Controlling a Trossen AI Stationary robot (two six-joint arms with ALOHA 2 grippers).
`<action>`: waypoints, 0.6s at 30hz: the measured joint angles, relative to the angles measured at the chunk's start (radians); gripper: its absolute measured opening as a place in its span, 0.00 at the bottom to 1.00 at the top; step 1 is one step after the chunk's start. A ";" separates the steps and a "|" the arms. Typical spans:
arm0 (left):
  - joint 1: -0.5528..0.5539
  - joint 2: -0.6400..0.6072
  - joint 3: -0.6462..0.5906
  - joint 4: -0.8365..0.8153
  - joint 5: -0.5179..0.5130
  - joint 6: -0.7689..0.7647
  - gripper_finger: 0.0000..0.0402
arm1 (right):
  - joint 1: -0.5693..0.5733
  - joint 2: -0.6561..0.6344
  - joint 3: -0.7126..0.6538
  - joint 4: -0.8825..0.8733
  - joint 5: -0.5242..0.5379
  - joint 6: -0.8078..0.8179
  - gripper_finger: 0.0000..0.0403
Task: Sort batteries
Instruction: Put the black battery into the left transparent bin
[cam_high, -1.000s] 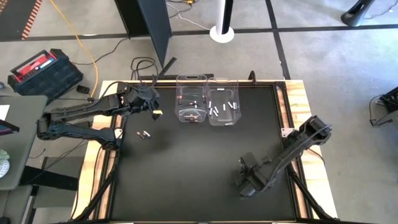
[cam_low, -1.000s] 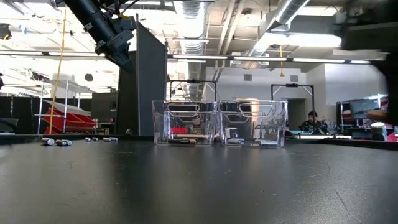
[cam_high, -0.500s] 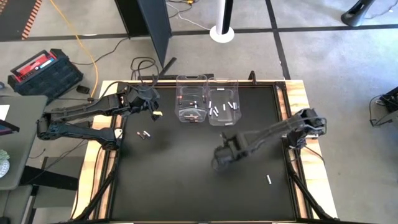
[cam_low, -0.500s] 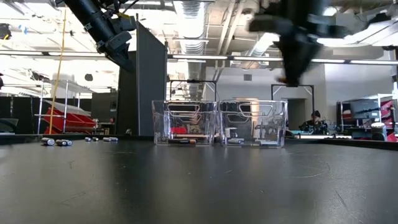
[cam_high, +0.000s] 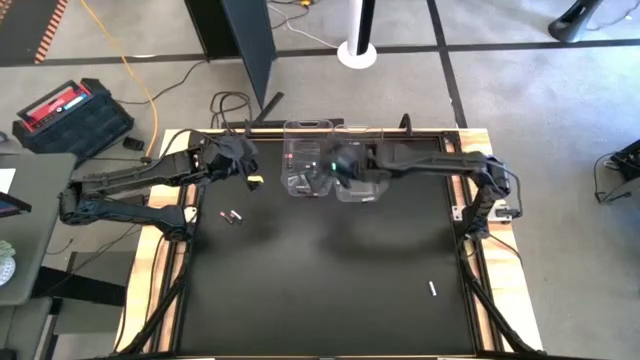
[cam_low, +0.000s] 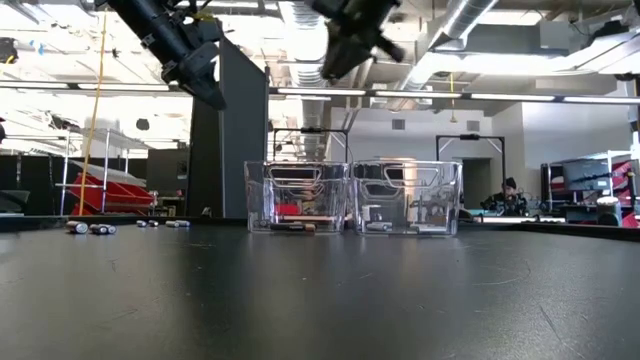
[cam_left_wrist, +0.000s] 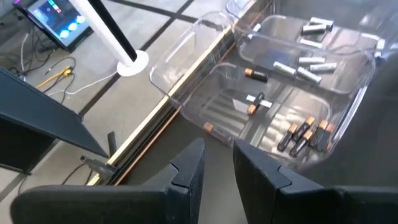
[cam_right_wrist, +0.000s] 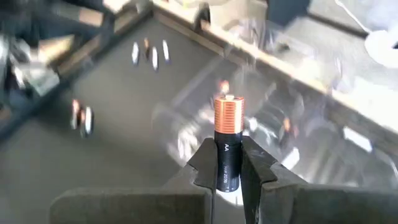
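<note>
Seen from above, two clear bins sit side by side at the top centre edge of the dark surface. The right gripper hovers over them, clamped on a copper-and-black battery. The left gripper, slightly parted and empty, hangs upper left. Loose batteries lie left; the lower surface is open apart from one white cell at the lower right.

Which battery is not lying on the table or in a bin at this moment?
The copper-topped black battery pinched upright in the right gripper, above the clear bins. All others lie flat, in the bins or on the table.
</note>
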 joint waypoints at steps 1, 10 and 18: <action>0.000 0.000 0.000 0.006 0.000 0.000 0.20 | -0.025 0.015 0.001 0.058 -0.011 -0.025 0.12; 0.007 0.009 0.000 0.083 -0.003 0.056 0.20 | -0.193 0.207 0.034 0.257 -0.252 -0.039 0.12; 0.037 0.046 0.000 0.076 0.016 0.097 0.20 | -0.238 0.459 0.259 0.091 -0.312 -0.040 0.12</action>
